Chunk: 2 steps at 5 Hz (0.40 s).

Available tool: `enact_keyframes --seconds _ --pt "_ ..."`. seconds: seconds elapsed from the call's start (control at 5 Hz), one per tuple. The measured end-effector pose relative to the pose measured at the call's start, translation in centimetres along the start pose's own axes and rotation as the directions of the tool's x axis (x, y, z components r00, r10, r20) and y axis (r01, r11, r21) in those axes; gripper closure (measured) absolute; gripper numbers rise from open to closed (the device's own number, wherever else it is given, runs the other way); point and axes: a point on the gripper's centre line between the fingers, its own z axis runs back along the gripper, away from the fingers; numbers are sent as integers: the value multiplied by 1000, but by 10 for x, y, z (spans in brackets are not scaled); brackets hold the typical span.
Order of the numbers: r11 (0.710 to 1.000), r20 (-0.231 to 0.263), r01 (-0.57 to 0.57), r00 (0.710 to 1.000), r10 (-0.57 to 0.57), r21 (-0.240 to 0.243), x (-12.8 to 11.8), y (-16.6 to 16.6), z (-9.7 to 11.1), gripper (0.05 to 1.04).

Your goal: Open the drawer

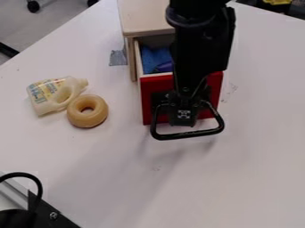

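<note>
Where the arm (201, 49) hangs over the wooden cabinet (146, 18), the red-fronted drawer (152, 87) stands partly out, blue cloth (153, 57) and something purple (162, 67) visible inside. Gripper (183, 116) down at the drawer's face, by the black handle (187, 135). State of the jaws: cannot tell how far apart they are, nor whether they have hold of the handle; the arm and its mount hide too much. Toy bottle (43, 98) and tan ring (88, 121) lie together on the tabletop (119, 178), to the left in view, well apart from the handle.

Judgement: task well along, perhaps near done; any further pull wants to be short and straight. Main risk, overpulling: with no stop at the back, the drawer could tip or drop out of the cabinet. A sideways pull might wedge it in its opening, or drag the light-looking cabinet round with it. Backing away with the gripper hooked in the loop could tug the drawer further; pressing inward while getting free could shut it again.
</note>
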Motion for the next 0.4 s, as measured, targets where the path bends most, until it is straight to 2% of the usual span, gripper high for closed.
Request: enact_keyframes --seconds 0.4 --pt "1000 2 -15 1000 15 8 -5 0 6 87"
